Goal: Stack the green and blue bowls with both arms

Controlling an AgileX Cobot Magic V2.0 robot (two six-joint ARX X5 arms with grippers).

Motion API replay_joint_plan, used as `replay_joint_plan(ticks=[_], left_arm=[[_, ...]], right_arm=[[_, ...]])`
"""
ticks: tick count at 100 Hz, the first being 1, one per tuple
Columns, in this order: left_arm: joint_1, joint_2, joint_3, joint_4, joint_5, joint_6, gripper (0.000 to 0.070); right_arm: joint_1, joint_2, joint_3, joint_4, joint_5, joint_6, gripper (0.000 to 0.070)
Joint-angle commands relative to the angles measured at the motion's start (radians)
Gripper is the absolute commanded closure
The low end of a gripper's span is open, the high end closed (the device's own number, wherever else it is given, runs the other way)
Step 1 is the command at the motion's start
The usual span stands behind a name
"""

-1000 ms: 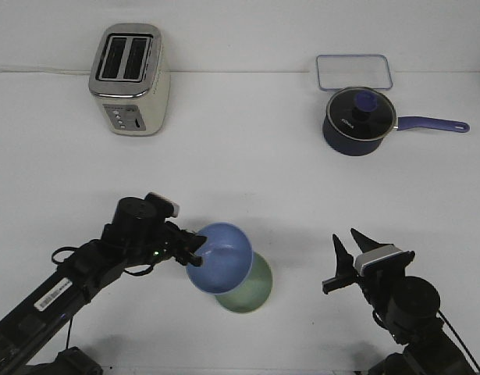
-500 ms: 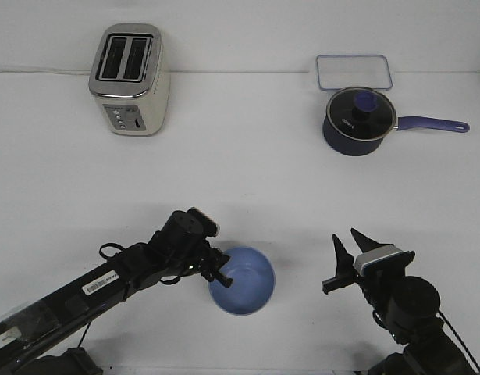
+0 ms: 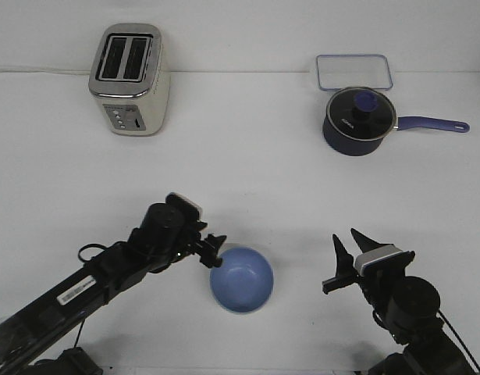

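The periwinkle blue bowl [image 3: 241, 280] sits upright on the table at the front centre. The pale green bowl does not show; it is hidden under the blue bowl, where it stood a moment ago. My left gripper [image 3: 213, 250] is just off the blue bowl's left rim, its fingers a little apart and holding nothing. My right gripper [image 3: 346, 236] is open and empty, pointing up, to the right of the bowl and well apart from it.
A cream and silver toaster [image 3: 130, 78] stands at the back left. A dark blue lidded saucepan [image 3: 357, 121] with a long handle is at the back right, with a clear flat container [image 3: 354, 72] behind it.
My left gripper carried the tilted blue bowl right and down over the green bowl, set it level, then let go and drew back slightly to the left. The right arm has not moved.
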Motion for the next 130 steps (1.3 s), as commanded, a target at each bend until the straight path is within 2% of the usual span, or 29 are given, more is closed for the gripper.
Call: replay_joint_plan(ticks=[1, 14, 20, 26, 28, 32, 39, 51, 67, 76, 91, 101, 130], left_arm=[[0.027, -0.053, 0.019, 0.007, -0.069, 0.043, 0.0316], [0.127, -0.183, 0.019, -0.003, -0.207, 0.108, 0.0346], [0.172, -0.236, 0.019, -0.008, -0.269, 0.119, 0.0469], [0.229, -0.294, 0.019, -0.024, -0.298, 0.141, 0.0677], [0.246, -0.31, 0.018, -0.029, -0.298, 0.146, 0.07], [0.282, -0.341, 0.018, -0.044, -0.298, 0.152, 0.0687], [0.338, -0.394, 0.014, -0.085, -0.297, 0.167, 0.0686], [0.406, -0.521, -0.069, -0.047, -0.297, 0.196, 0.0686], [0.446, -0.77, -0.286, 0.156, -0.289, 0.256, 0.0687], [0.45, -0.89, -0.383, 0.231, -0.289, 0.246, 0.0687], [0.45, -0.982, -0.422, 0.205, -0.29, 0.207, 0.0686], [0.449, -1.002, -0.422, 0.207, -0.289, 0.179, 0.0685], [0.449, -1.006, -0.421, 0.207, -0.29, 0.18, 0.0685]], right_arm=[[0.005, 0.003, 0.0, 0.005, 0.007, -0.005, 0.044], [0.003, 0.003, 0.0, 0.006, 0.027, -0.015, 0.044], [0.003, 0.003, 0.0, 0.006, 0.037, -0.016, 0.0443], [0.003, 0.003, 0.0, 0.006, 0.039, -0.016, 0.0458], [0.003, 0.003, 0.0, 0.006, 0.039, -0.016, 0.0467], [0.003, 0.002, 0.0, 0.005, 0.039, -0.016, 0.0522], [0.004, -0.017, -0.002, 0.005, 0.039, -0.015, 0.07], [0.004, -0.103, -0.021, 0.006, 0.039, -0.015, 0.07], [0.004, -0.264, -0.06, 0.045, 0.044, -0.048, 0.07], [0.004, -0.308, -0.076, 0.052, 0.086, -0.053, 0.07], [0.004, -0.312, -0.076, 0.047, 0.156, -0.053, 0.07], [0.004, -0.312, -0.076, 0.052, 0.159, -0.053, 0.07], [0.004, -0.312, -0.076, 0.051, 0.162, -0.053, 0.07]])
